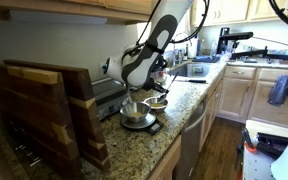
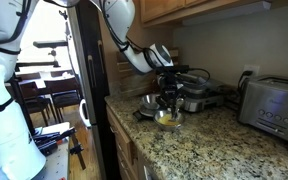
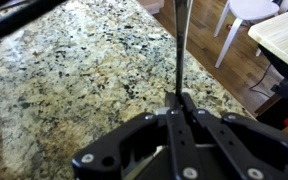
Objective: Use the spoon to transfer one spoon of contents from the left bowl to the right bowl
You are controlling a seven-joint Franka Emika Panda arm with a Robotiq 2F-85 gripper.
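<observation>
**Granite counter, spoon pinched in the gripper**

Speckled granite countertop (image 3: pixel 74 70) is filling most of the wrist view, glossy tan stone with black and grey flecks. Right at the bottom, the black gripper (image 3: pixel 180 103) is squeezing its fingers narrow onto the spoon (image 3: pixel 177 50). The thin, straight, silvery handle is sticking out from between the fingertips and running up past the top edge of the frame, so the scoop end isn't showing.

In an exterior view, the gripper is hanging just above the right bowl (image 2: pixel 167 119), the small shallow round one with the tan-yellow inside. The left bowl (image 2: pixel 148 102), which is deeper, rounded, shiny steel, is sitting just beside it, toward the arm's side. I can't tell whether the spoon is touching either bowl; it's too small to make out there.

Other stuff: a brushed-metal toaster (image 2: pixel 274 105) is standing near the wall, chunky dark wooden boards (image 1: pixel 44 110) are leaning upright in the foreground of an exterior view, and a white chair (image 3: pixel 249 15) is sitting on the wood floor past the counter edge.
</observation>
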